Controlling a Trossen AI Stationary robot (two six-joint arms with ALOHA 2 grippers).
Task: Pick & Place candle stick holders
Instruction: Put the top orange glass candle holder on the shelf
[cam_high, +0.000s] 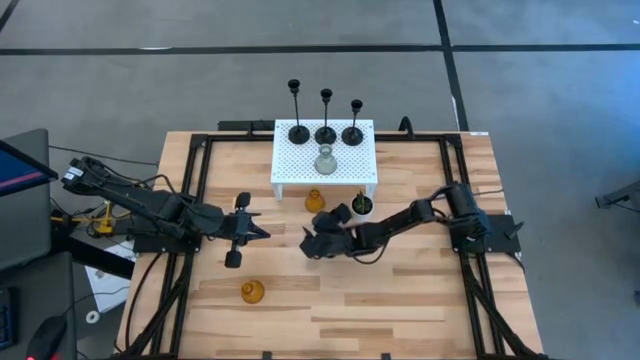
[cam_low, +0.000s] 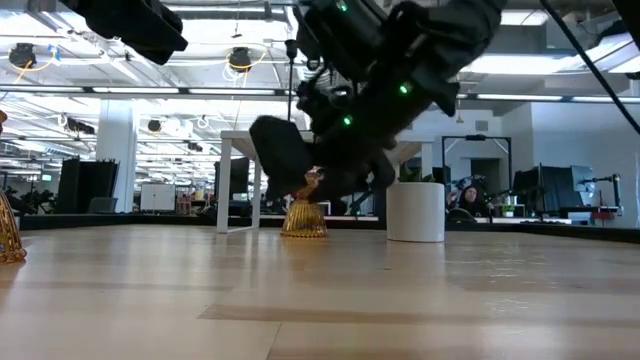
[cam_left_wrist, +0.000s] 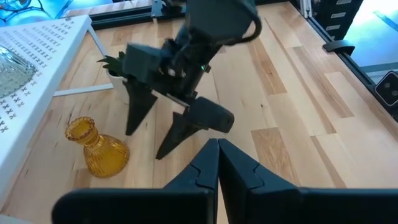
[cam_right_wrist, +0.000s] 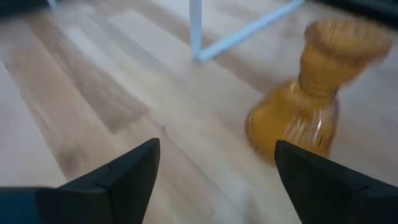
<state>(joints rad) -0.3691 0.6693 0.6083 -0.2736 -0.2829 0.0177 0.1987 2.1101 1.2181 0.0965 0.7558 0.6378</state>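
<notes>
Three black thin-stemmed holders (cam_high: 326, 130) stand on their round bases on a white perforated stand (cam_high: 290, 165) at the far middle of the table. A pale grey glass holder (cam_high: 325, 160) stands there too. One amber glass holder (cam_high: 315, 200) stands upright on the table just in front of the stand; it also shows in the right wrist view (cam_right_wrist: 298, 118). A second amber holder (cam_high: 252, 291) stands toward the near left. My right gripper (cam_high: 312, 238) is open just near of the first amber holder and touches nothing (cam_right_wrist: 214, 171). My left gripper (cam_high: 262, 232) is shut and empty, to the left of it (cam_left_wrist: 217, 152).
A small white pot with a green plant (cam_high: 361, 205) stands in front of the stand's right leg, close to my right arm. The stand's thin white legs (cam_right_wrist: 196, 31) rise just beyond the amber holder. Bare wood lies toward the table's near edge.
</notes>
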